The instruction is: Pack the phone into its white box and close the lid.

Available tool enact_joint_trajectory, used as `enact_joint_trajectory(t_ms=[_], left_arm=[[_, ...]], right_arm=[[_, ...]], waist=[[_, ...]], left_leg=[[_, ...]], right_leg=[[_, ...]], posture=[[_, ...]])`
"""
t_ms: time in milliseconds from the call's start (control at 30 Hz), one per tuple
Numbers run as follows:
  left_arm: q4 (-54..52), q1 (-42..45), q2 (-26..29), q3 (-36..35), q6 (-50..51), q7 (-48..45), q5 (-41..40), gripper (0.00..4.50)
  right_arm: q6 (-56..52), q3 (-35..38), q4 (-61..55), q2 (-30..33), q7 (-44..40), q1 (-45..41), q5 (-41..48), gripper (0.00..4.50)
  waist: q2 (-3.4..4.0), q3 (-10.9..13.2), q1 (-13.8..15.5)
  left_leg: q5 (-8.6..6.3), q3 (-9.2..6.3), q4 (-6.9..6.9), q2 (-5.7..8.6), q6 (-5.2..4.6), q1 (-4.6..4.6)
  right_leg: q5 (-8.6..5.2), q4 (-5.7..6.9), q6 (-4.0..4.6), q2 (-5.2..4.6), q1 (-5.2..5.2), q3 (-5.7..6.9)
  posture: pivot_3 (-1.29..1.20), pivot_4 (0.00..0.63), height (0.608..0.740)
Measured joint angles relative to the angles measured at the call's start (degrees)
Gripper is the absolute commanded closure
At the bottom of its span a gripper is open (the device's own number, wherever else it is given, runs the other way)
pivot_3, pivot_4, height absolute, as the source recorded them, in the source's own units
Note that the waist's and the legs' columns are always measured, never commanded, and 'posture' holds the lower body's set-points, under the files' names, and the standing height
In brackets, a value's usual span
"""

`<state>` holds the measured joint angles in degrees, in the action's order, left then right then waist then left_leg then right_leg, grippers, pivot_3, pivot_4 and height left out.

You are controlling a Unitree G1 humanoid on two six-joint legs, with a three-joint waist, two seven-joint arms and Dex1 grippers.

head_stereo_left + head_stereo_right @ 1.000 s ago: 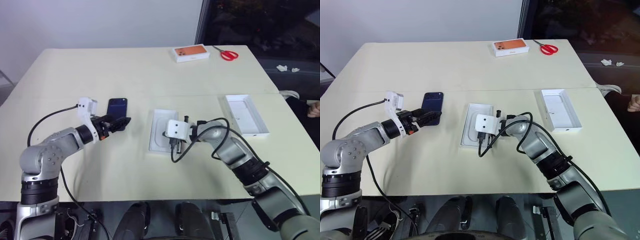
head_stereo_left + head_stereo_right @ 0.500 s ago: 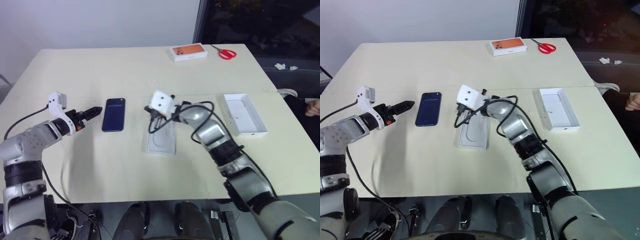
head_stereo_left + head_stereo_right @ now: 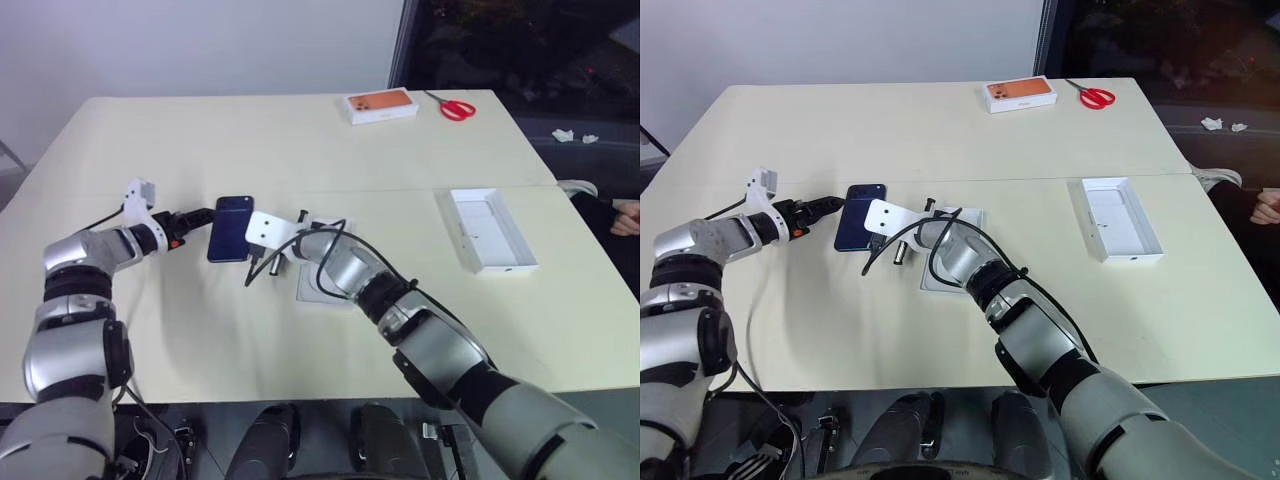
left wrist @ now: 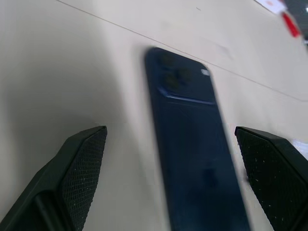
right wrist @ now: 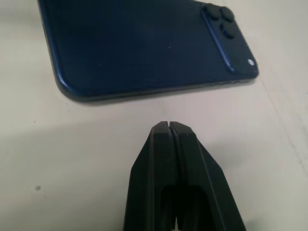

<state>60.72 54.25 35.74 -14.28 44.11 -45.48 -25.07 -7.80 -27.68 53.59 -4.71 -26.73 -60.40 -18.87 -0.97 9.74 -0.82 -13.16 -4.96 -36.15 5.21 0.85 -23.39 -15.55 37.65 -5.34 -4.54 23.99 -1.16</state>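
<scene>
Black textured fingers [image 4: 79, 166] of the left gripper [image 3: 196, 215] stood spread wide, one on each side of the phone [image 3: 231, 227], the slab's near end lying between them and not yet touched. Opposite, the right gripper [image 5: 171, 126] had its fingers pressed tight together, holding nothing, the tip hovering just short of the phone's long edge with a strip of bare worktop [image 3: 200, 140] between. The phone lay flat, back upward, its camera cluster at the end far from the left fingers.

What changed in the last second was modest: the right gripper shifted a short way from over the white box [image 3: 322, 285], where it sat a moment ago, over to the phone's side. The left hand, which hung over the phone's lower end a second back, drew out to the side and then came in low at the phone's edge, fingers as wide as before. So both hands closed on the phone from opposite flanks, and I'd judge the shut right fingers were there to brace or nudge the slab while the left ones got a pinch on it.

Just past the right wrist, the white box waited open on the worktop, partly hidden by the arm. Well beyond that, far from both sets of fingers, the lid [image 3: 489, 231] rested inside-up near the worktop's edge. Nothing was packed yet.
</scene>
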Motion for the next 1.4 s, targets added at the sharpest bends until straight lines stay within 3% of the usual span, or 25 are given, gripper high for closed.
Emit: enact_joint_trajectory(t_ms=[267, 767, 1033, 1400], left_arm=[[3.47, 2.07, -1.42, 2.23, -1.07, -6.67, 5.23, 0.00], [3.33, 2.25, -4.63, 2.17, 2.78, -13.13, 7.13, 0.00], [2.93, 2.02, -4.83, 2.18, 2.96, -14.10, 7.69, 0.00], [1.94, 1.77, -5.43, 2.18, 3.20, -13.93, 8.13, 0.00]], right_arm=[[0.29, 1.53, 1.89, 0.26, 0.38, -1.15, -0.09, 4.45], [0.86, 3.26, 1.89, 2.32, -0.19, -2.45, -0.64, 4.45], [-0.87, 3.23, 1.89, 4.81, 0.41, -3.34, -2.82, 4.45], [-3.45, 2.16, 2.32, 2.74, -4.73, -2.59, -3.41, 4.45]], waist=[[0.08, -0.13, -0.01], [0.34, -0.43, 0.19], [0.42, -0.49, -0.02], [0.44, -0.62, -0.03]], left_leg=[[0.00, 0.01, -0.01, 0.06, -0.01, 0.06], [-0.04, -0.05, -0.07, 0.17, -0.09, 0.08], [-0.04, -0.03, -0.07, 0.16, -0.09, 0.09], [-0.04, -0.03, -0.07, 0.16, -0.09, 0.14]], right_leg=[[-0.01, 0.20, 0.00, -0.03, 0.01, -0.02], [-0.01, 0.30, 0.00, -0.13, -0.04, -0.01], [-0.01, 0.31, 0.00, -0.12, -0.01, -0.02], [-0.01, 0.33, 0.00, -0.12, -0.05, -0.02]], posture=[[0.00, 0.150, 0.740], [0.00, 0.150, 0.740], [0.00, 0.150, 0.740], [0.00, 0.150, 0.740]])
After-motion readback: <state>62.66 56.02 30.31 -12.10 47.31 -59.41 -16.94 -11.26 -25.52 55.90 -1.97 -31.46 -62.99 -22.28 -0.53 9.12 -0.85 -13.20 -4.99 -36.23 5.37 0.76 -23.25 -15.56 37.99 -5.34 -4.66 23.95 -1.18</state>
